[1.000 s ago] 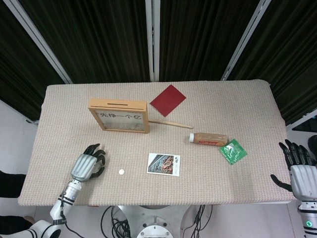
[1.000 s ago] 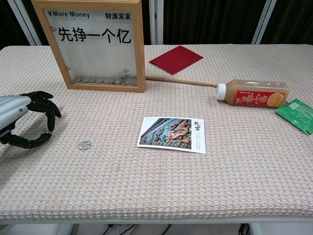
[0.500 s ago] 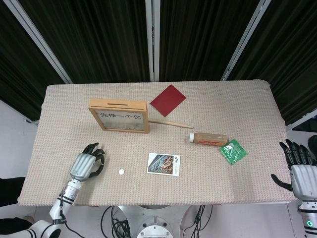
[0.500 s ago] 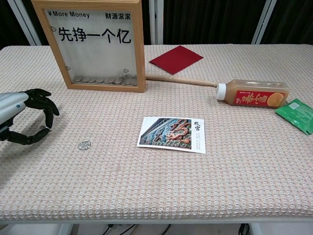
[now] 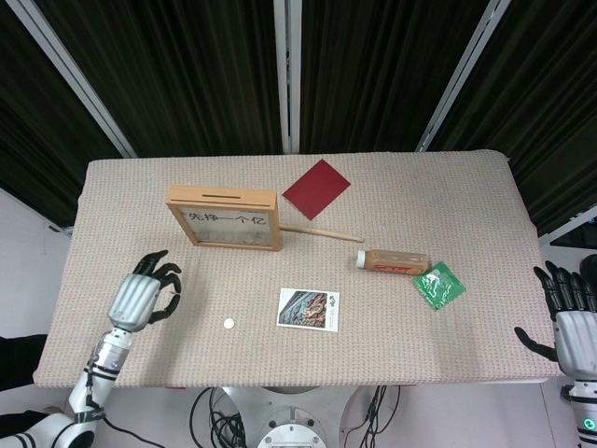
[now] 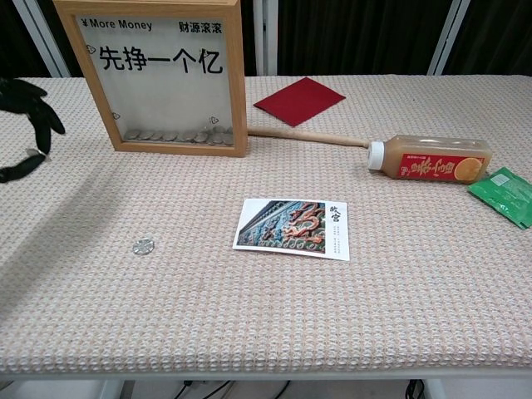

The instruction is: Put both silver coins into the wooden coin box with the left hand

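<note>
Currently your left hand hovers with a coin pinched between thumb and finger, left of 1 silver coin lying on the table, well in front of the upright wooden coin box.

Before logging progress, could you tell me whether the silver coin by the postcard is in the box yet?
Out: the silver coin lies flat on the table, well apart from the wooden coin box.
</note>
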Controlling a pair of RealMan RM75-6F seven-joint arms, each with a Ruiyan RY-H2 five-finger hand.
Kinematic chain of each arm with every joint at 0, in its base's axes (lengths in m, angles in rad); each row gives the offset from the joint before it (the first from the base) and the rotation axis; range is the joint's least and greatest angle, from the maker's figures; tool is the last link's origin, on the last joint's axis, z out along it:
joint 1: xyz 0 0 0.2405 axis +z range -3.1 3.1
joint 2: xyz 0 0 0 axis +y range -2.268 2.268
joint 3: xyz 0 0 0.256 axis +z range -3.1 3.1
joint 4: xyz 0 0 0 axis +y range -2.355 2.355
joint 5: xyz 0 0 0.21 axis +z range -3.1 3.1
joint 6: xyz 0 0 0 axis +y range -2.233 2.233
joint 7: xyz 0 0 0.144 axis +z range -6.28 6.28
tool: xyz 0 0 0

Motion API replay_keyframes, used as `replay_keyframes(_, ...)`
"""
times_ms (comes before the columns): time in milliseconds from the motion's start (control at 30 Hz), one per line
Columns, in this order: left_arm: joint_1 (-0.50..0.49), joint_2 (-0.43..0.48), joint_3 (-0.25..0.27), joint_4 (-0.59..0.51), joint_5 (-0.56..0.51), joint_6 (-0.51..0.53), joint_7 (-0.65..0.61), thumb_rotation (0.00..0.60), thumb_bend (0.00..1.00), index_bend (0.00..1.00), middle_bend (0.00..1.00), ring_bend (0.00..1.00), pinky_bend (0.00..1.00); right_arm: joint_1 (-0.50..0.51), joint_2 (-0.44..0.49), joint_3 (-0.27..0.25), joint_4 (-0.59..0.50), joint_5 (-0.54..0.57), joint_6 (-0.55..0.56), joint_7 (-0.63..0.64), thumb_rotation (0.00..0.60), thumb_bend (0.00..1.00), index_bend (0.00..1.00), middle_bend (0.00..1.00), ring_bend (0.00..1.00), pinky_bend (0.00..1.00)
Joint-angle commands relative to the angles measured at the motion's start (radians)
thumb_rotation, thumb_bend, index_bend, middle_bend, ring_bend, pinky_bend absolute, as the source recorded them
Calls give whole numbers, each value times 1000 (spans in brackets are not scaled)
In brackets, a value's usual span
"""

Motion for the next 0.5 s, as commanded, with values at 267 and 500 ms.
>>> replay_keyframes(267,-58,268,-186,-301,-129,-9,92,600,446,597,314,91,147,-2,6,3,-9,-10,15,2,600,92,0,0,0,0)
replay_keyframes(500,-212,322,-328,-365,-290,-167,104,600,446,606,315,91,151,-2,12,-3,-20,-24,18,-2,600,95,0,0,0,0)
